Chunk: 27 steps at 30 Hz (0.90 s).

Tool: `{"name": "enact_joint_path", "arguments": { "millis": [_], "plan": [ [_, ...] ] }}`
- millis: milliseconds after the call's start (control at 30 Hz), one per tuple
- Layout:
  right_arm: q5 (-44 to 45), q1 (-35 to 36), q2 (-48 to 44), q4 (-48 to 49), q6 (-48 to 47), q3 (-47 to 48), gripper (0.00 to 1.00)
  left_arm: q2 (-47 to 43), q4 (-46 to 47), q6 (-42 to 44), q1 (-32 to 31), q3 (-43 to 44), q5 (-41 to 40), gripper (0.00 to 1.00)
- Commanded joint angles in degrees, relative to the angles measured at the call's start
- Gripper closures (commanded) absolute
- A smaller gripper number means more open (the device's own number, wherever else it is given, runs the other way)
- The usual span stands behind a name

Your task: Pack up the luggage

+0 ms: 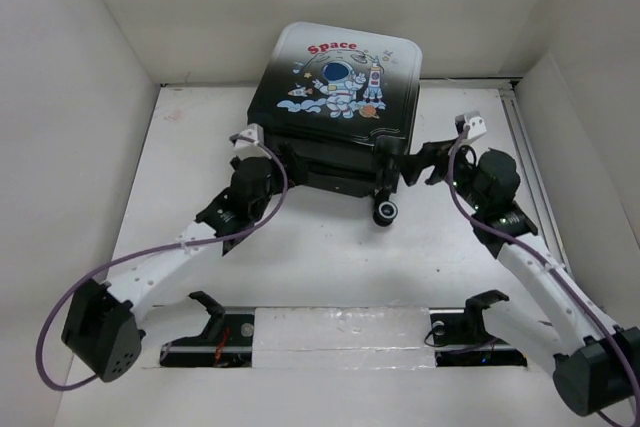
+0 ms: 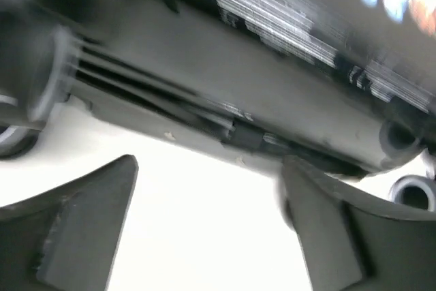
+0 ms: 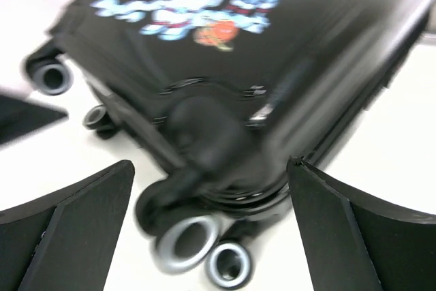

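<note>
The right gripper's [image 3: 211, 168] black fingers fill the foreground, spread wide and holding nothing. Just ahead, between their tips, sits a corner of the luggage [image 3: 204, 46] with its caster wheels [image 3: 187, 243]. The left gripper [image 2: 208, 168] is likewise wide apart and empty, with the luggage's side seam just beyond its tips. The luggage lies print-up on the table [image 1: 330, 257], its shells together, so any contents are hidden.

White table [image 1: 330, 267], plain white walls [image 1: 60, 87] on three sides, even light
</note>
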Motion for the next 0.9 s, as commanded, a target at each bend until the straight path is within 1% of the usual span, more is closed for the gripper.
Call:
{"name": "enact_joint_path", "arguments": {
  "millis": [0, 33, 67, 100, 167, 233, 300, 433, 533, 633, 667, 700, 767, 833, 867],
  "plan": [
    [7.1, 5.0, -3.9, -5.6, -1.3, -0.4, 0.01, -6.1, -3.9, -4.6, 0.5, 2.8, -12.3, 0.05],
    [8.7, 6.5, -5.0, -6.3, 0.1, -0.4, 0.01, -6.9, -4.7, -5.3, 0.5, 2.3, -14.1, 0.0],
    [10.5, 7.9, -5.0, -6.3, 1.1, -1.3, 0.01, -8.4, -5.3, -5.9, 1.4, 1.4, -15.1, 0.0],
    [13.6, 11.3, -5.7, -6.3, 1.8, -1.8, 0.01, -9.0, -4.8, -5.9, 2.2, 0.9, -13.7, 0.0],
    [17.0, 14.8, -4.2, -5.3, 2.3, -2.4, 0.01, -9.6, -3.2, -6.5, 3.8, -0.8, -10.0, 0.0],
    [23.1, 19.8, -0.3, -4.8, 2.3, 0.3, 0.01, -9.6, -2.6, -6.5, 3.8, -0.8, -9.2, 0.0],
    [24.5, 20.3, 2.8, -4.8, 2.8, 1.1, 0.01, -10.3, -3.2, -6.5, 3.8, -1.4, -9.2, 0.0],
    [30.5, 20.9, 7.9, -4.2, 3.7, 3.3, 0.01, -13.5, -4.7, -6.5, 3.8, -1.9, -13.4, 0.0],
    [34.2, 20.9, 11.2, -3.1, 4.3, 5.2, 0.01, -13.5, -5.4, -5.6, 3.8, -1.9, -15.8, 0.0],
    [37.2, 20.9, 14.7, -3.1, 3.7, 7.5, 0.01, -11.7, -6.2, -5.6, 3.8, -1.9, -16.3, 0.0],
    [37.7, 20.9, 15.3, -3.1, 4.2, 8.2, 0.05, -10.9, -6.2, -5.6, 3.8, -1.9, -16.3, 0.0],
    [37.7, 20.9, 15.3, -3.1, 4.3, 8.2, 0.15, -10.9, -6.2, -6.2, 3.8, -1.9, -16.3, 0.0],
    [39.0, 20.9, 16.0, -3.1, 4.3, 8.2, 0.45, -10.2, -5.1, -6.2, 3.8, -2.4, -16.3, 0.0],
    [41.4, 20.9, 14.4, -3.1, 4.3, 7.3, 0.76, -10.2, -5.1, -6.2, 3.8, -3.0, -16.3, 0.01],
    [42.5, 20.9, 12.6, -3.1, 3.5, 6.6, 0.8, -10.2, -5.1, -5.6, 3.8, -3.0, -15.8, 0.01]
  ]
}}
